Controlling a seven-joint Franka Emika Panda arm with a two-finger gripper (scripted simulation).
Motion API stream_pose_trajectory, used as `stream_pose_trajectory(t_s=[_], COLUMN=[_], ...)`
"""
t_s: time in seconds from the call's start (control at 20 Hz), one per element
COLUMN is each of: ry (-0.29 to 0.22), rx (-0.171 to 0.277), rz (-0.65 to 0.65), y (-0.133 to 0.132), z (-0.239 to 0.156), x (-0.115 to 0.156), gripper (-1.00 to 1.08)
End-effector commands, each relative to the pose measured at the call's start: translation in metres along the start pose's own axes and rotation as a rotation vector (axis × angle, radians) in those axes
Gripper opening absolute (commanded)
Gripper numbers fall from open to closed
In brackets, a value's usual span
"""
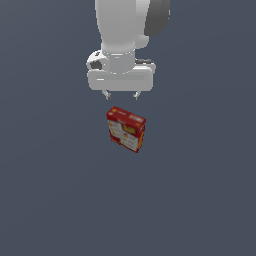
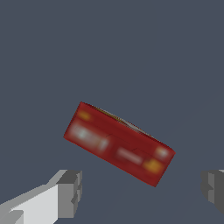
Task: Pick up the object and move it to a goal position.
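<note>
**Desk:** Flat slate-grey ground [image 1: 50, 200] fills everything behind the arm, correct?

**Operator:** Yes, one plain dark surface on both my feeds, with no markings I can make out.

**Desk:** Where is the object?

**Operator:** I see the red box [image 1: 126, 129] near the middle of the exterior view, standing on edge with its printed face turned toward that camera. That face carries yellow and white panels, though the print is too blurred for me to read. The box is turned a little, so its top edge slopes down toward the exterior view's right. On my wrist feed I look down on its narrow red top [image 2: 119, 143], which runs at a slant across the picture, with pale and orange smudges on it.

**Desk:** And the gripper?

**Operator:** The gripper [image 1: 120, 94] hangs above the box and apart from it; I see a clear gap between the fingertips and the box's top edge. The fingers [image 1: 106, 94] point straight down and stand spread wide, roughly as far apart as the box is wide. On the wrist feed one finger [image 2: 70, 192] shows at each side of the picture, nothing between them, and the box lies beyond them.

**Desk:** The arm itself?

**Operator:** The white arm [image 1: 122, 30] comes down from the top of the exterior view, directly over the hand.
</note>
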State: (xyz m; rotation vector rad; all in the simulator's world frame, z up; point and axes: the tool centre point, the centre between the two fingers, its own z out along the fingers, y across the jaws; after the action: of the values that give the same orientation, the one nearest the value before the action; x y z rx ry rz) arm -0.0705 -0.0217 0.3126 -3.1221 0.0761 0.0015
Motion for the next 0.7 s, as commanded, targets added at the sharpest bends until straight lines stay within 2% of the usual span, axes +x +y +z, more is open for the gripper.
stream_pose_trajectory(t_s=[0.0, 0.65], ry=[0.0, 0.005], rx=[0.0, -0.02], rz=[0.0, -0.012], y=[0.0, 0.021], z=[0.0, -0.006], x=[0.0, 0.002], gripper=[1.0, 1.0])
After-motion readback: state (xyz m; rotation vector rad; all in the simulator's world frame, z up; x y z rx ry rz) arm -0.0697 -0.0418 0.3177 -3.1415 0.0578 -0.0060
